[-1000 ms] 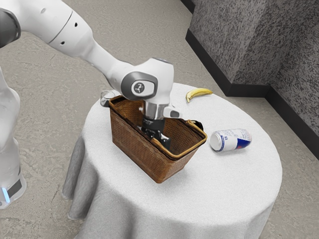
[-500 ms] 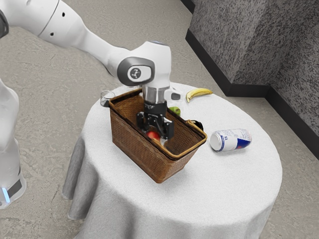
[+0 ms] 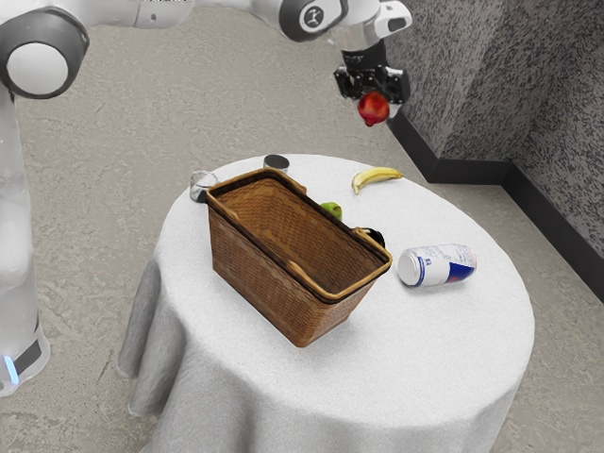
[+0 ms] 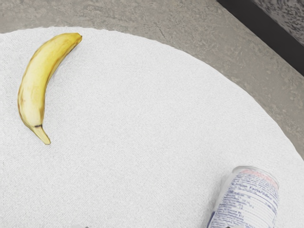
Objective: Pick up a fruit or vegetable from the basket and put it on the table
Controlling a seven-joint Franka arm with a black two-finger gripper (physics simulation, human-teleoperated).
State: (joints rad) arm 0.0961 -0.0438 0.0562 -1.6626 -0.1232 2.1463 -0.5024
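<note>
High over the table's far edge, in the exterior view, my gripper is shut on a red fruit, which hangs between the fingers well above the banana. The brown wicker basket stands upright on the white table, to the exterior view's left of the gripper and far below it. Its woven inside is visible.
A yellow banana and a can lying on its side are on the tablecloth. Beside the basket are a green fruit and a black object. A glass and a dark-topped cup stand behind it.
My gripper has risen out of the basket with the red fruit and moved toward the exterior view's right and the table's far side. The basket has stayed where it was.
</note>
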